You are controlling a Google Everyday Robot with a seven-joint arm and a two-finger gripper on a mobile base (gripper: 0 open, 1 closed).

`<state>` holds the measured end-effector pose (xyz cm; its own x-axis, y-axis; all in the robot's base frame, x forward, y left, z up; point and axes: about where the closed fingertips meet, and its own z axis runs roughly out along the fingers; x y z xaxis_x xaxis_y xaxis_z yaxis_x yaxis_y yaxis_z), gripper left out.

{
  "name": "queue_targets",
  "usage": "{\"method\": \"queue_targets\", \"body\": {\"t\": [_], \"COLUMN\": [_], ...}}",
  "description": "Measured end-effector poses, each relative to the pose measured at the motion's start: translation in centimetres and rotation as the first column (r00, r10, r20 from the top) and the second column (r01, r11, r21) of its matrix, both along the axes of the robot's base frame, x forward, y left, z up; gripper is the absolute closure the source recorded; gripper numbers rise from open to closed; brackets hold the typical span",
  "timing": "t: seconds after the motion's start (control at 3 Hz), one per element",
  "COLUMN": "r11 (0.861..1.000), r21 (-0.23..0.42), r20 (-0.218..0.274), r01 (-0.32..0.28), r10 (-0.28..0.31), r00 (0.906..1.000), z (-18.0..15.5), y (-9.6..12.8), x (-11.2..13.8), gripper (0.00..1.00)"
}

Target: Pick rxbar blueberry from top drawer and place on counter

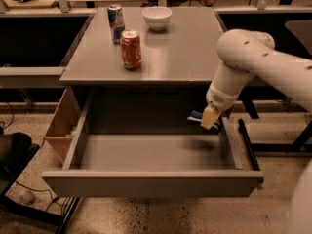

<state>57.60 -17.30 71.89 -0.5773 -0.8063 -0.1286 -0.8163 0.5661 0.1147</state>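
Note:
The top drawer (151, 182) is pulled wide open below the counter (180, 52). My gripper (207, 118) hangs from the white arm at the right, above the drawer's back right corner and below the counter's edge. It is shut on the rxbar blueberry (195, 116), a small dark-blue bar that sticks out to the left of the fingers. The bar is lifted off the drawer floor.
An orange soda can (131, 49) stands on the counter's front left, a blue-and-silver can (115, 23) at its back left and a white bowl (157, 17) at its back middle. A small tan wooden compartment (61, 130) hangs at the drawer's left. Grey side ledges run left and right of the cabinet.

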Motion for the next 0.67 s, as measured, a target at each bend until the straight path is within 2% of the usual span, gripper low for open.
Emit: {"method": "queue_targets", "body": {"t": [0.33, 0.67], "r11": [0.991, 0.979], "r21": [-0.030, -0.061], "r20": [-0.045, -0.030], "r01": [-0.132, -0.195], "r10": [0.131, 0.193], "r00": [0.9904, 0.9807], "z": [3.5, 9.2], "y": [-2.2, -5.1], "x": [2.2, 3.4], "gripper": [1.00, 1.00]}}
